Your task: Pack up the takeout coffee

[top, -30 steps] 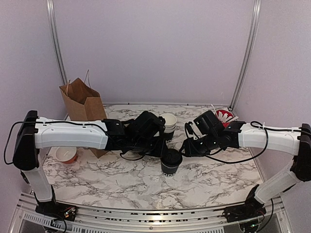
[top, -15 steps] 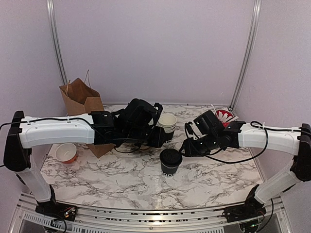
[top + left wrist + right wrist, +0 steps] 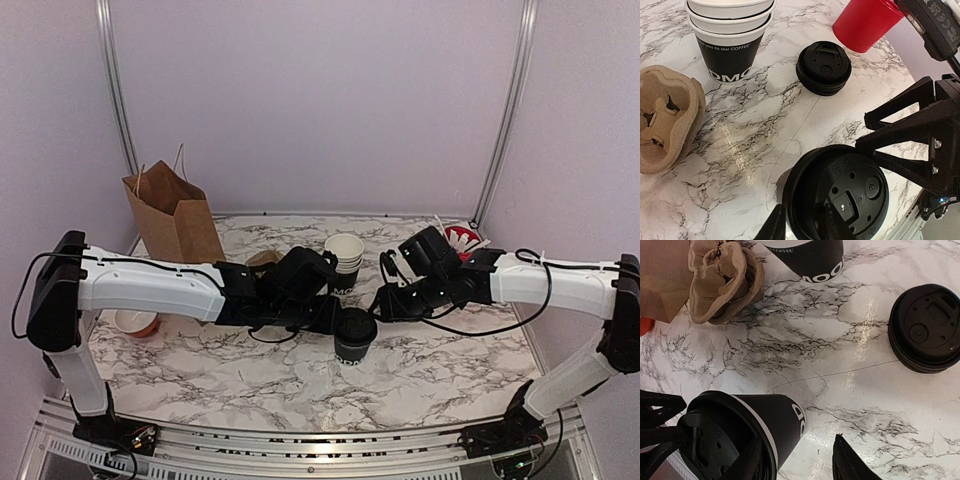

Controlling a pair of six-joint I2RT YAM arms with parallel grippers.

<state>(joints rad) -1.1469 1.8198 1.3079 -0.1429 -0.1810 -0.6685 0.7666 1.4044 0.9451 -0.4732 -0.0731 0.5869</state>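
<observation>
A black paper coffee cup (image 3: pixel 352 340) with white lettering and a black lid (image 3: pixel 845 192) stands on the marble table between the two grippers. My left gripper (image 3: pixel 802 220) straddles the lid's near rim, one finger outside it and one on the lid top, still part open; in the top view the left gripper (image 3: pixel 335 314) sits just left of the cup. My right gripper (image 3: pixel 797 450) is open around the cup's wall (image 3: pixel 785 422), its right finger apart from it; in the top view the right gripper (image 3: pixel 386 303) is at the cup's right.
A stack of open black cups (image 3: pixel 346 258) stands behind. A loose stack of black lids (image 3: pixel 823 67) and a red cup of stirrers (image 3: pixel 462 240) sit at the right. A brown cup carrier (image 3: pixel 665 120), a paper bag (image 3: pixel 175 215) and an orange bowl (image 3: pixel 135 320) are at the left.
My left arm lifted back toward the cup stack half a second ago and has now come down onto the lidded cup. The right arm and the cup have stayed put.
</observation>
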